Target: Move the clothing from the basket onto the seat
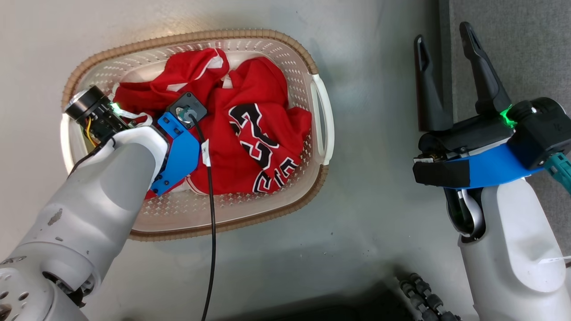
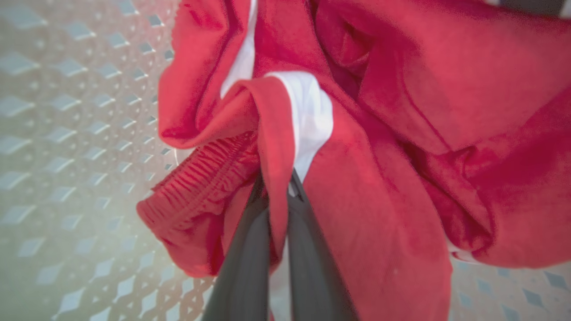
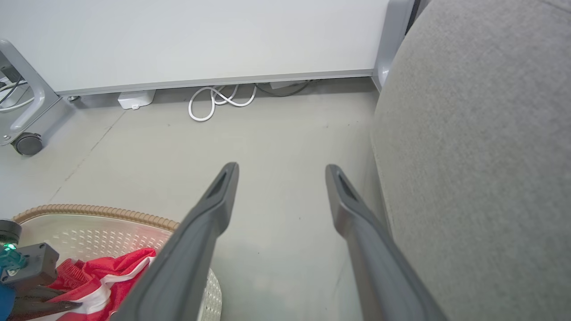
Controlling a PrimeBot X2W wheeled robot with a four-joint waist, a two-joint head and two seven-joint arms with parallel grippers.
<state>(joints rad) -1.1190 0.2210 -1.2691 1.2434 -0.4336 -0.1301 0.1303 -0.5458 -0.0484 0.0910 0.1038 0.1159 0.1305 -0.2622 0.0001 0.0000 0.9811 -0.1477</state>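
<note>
The left pincer (image 2: 279, 185) is clamped on a fold of the red striped garment (image 2: 308, 111). The fabric is pinched between its two dark fingers (image 2: 243, 267), low inside the basket (image 1: 200, 38), and a gathered elastic hem bunches just beside them. The numbered garment (image 1: 263, 133) lies crumpled across the basket's right half, its black-and-white numerals facing up. Both pieces are in the cream basket, which stands on the pale floor (image 1: 370, 200). Well apart to the right, the right pincer (image 1: 444, 40) hangs with its jaws spread wide, above the floor just beside the edge of the grey seat (image 3: 482, 156).
</note>
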